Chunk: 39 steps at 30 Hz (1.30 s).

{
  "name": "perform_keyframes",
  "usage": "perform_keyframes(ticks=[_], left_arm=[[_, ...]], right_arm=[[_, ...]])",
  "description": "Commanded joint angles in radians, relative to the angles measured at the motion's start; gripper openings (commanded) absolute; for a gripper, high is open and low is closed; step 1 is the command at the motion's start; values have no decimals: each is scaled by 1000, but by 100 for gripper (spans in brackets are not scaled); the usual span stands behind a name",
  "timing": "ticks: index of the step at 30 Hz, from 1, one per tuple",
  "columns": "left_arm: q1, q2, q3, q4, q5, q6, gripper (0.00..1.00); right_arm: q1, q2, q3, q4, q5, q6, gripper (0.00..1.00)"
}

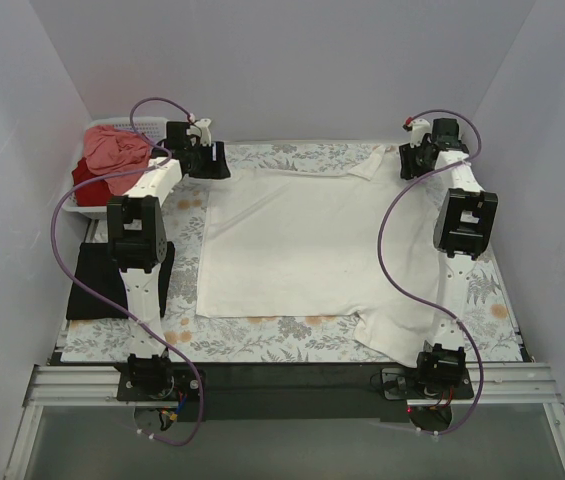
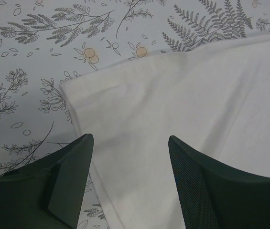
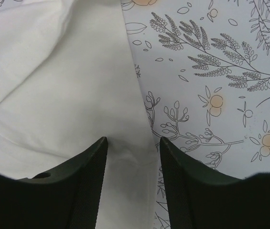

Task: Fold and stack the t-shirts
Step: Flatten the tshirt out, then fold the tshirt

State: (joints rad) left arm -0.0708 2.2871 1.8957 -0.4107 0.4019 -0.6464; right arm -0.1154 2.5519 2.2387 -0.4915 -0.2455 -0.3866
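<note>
Cream-white t-shirt (image 1: 302, 245) lies crosswise, hem left; your left fingers (image 2: 70, 181), right fingers (image 3: 84, 191) both apart, left above its far-left corner, right at its right edge.

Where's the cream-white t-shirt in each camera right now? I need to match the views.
Top external: cream-white t-shirt spread flat mid-table.
Left wrist: cream-white t-shirt, one corner filling centre and right.
Right wrist: cream-white t-shirt fills the left half.
Shared landmark: floral tablecloth, bordering the shirt in all three.
</note>
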Motion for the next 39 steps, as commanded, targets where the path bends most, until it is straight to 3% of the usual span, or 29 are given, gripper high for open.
perform_keyframes(ticks=[1, 5, 9, 12, 21, 30, 39], left_arm=[[16, 18, 51, 4, -28, 8, 63], [26, 40, 86, 0, -32, -9, 63], [26, 60, 115, -4, -55, -4, 63], [26, 90, 157, -4, -110, -4, 63], [28, 189, 269, -17, -124, 30, 56], [28, 216, 252, -36, -81, 31, 51], [28, 293, 341, -45, -46, 14, 46]], right_arm=[[16, 18, 32, -50, 6, -50, 52], [42, 16, 19, -65, 5, -106, 35], [56, 13, 7, -65, 14, -126, 10], [56, 19, 6, -62, 34, -133, 1], [56, 10, -19, -52, 32, -138, 1], [56, 1, -36, -38, 31, -146, 1], [56, -7, -50, -25, 29, -147, 1]])
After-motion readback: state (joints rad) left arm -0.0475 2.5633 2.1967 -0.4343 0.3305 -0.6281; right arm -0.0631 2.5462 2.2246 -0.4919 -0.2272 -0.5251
